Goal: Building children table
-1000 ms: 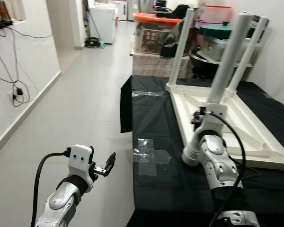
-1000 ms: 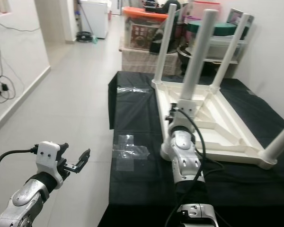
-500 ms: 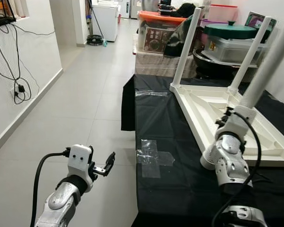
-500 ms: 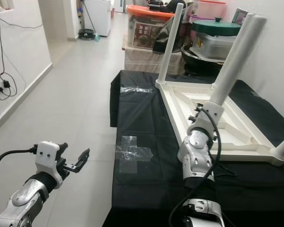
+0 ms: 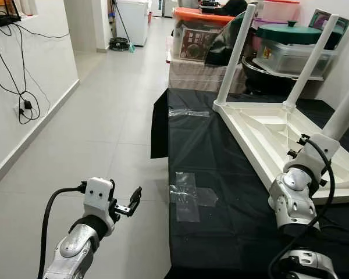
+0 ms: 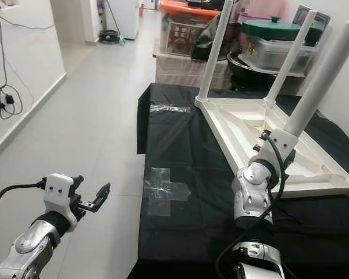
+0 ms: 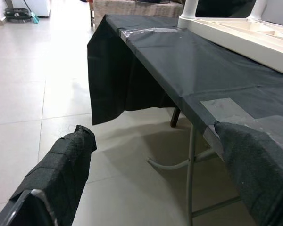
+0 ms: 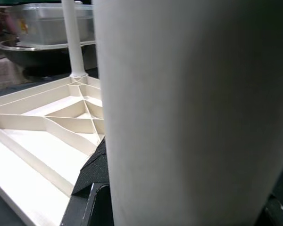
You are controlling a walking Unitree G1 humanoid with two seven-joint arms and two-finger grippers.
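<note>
1. The right gripper (image 8: 188, 207) has its jaws clamped on a white table leg (image 6: 320, 87), standing fitted at the near left corner of the upturned white table top (image 6: 262, 136).
2. The left gripper (image 5: 132, 200) hangs over the floor (image 5: 104, 128) beside the table edge, jaws parted and holding nothing.
3. The table top lies underside up on a black cloth (image 5: 221, 192); two fitted legs (image 5: 235, 55) stand upright at its far corners.
4. Clear tape (image 5: 189, 192) sticks to the cloth.
5. Behind stand storage boxes (image 5: 198, 38) and a green-lidded pot (image 5: 291, 35); contents cannot be told.
</note>
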